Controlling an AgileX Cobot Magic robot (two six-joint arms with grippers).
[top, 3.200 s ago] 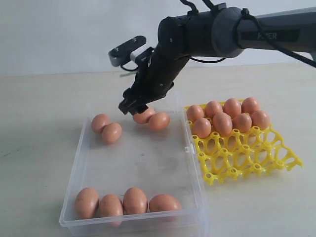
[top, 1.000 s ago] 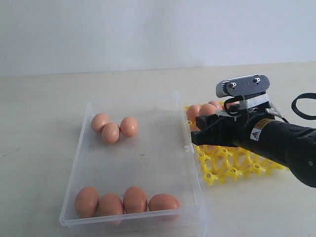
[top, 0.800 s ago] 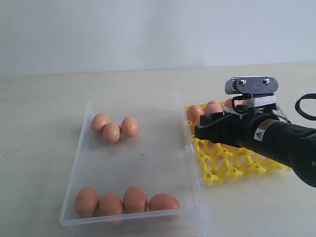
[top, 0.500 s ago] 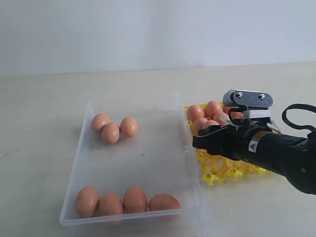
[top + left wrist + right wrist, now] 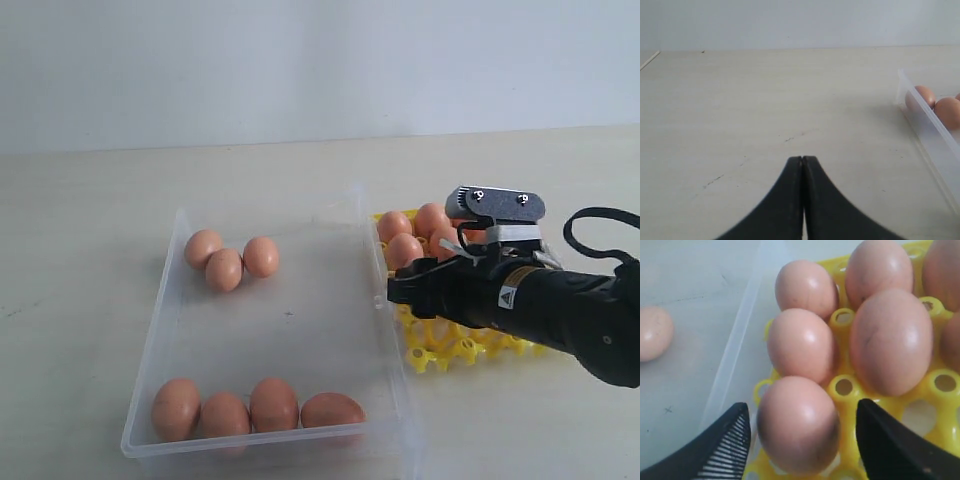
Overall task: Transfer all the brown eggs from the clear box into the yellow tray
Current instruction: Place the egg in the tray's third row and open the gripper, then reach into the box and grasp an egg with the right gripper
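In the exterior view the clear box (image 5: 165,300) holds three brown eggs (image 5: 224,268) at its far left and several more (image 5: 273,405) along its near wall. To its right lies the yellow tray (image 5: 440,352) with several eggs (image 5: 405,250) in its far cells. My right gripper (image 5: 400,290) is low over the tray's corner by the box. In the right wrist view it (image 5: 801,412) is open, and an egg (image 5: 798,422) sits in a tray (image 5: 852,396) cell with a gap to each finger. My left gripper (image 5: 802,159) is shut and empty over bare table.
The box's wall (image 5: 740,330) runs close beside the tray cell under my right gripper, and one box egg (image 5: 654,333) shows beyond it. In the left wrist view the box's wall (image 5: 930,130) and two eggs (image 5: 947,111) lie off to one side.
My right arm carried an egg from the box to the tray and sank lower over it. Its jaws have spread apart, and the egg now rests in a cell. The left gripper was already shut and has not moved.
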